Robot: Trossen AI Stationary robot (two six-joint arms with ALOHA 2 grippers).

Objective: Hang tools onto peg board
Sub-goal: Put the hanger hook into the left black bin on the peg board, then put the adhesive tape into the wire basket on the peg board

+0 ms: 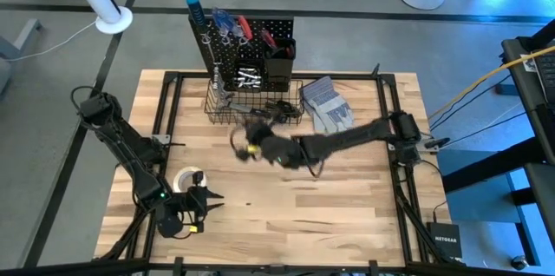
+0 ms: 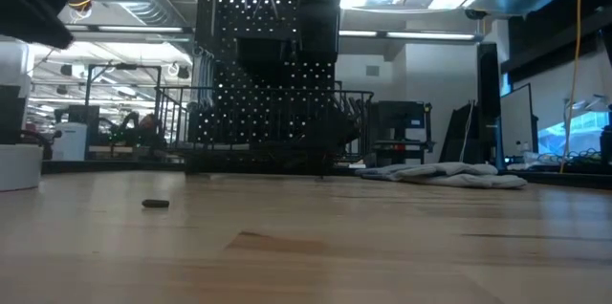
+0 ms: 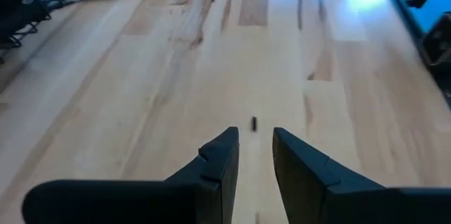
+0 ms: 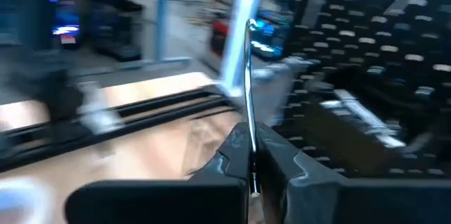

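Motion blur hides the type of thin silver tool, perhaps a wrench, in the right gripper

Two dark, near-black jointed arms with rounded joint housings and thin cables along the links, a small green light and a yellow mark near the left pincer, a brass-yellow spot by the right pincer, both pincers with matte black, angular, wedge-shaped fingers.

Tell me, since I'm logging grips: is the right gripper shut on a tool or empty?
Shut on a tool. In its wrist view the right gripper pinches a thin silver wrench, which stands up between the fingers near the peg board.
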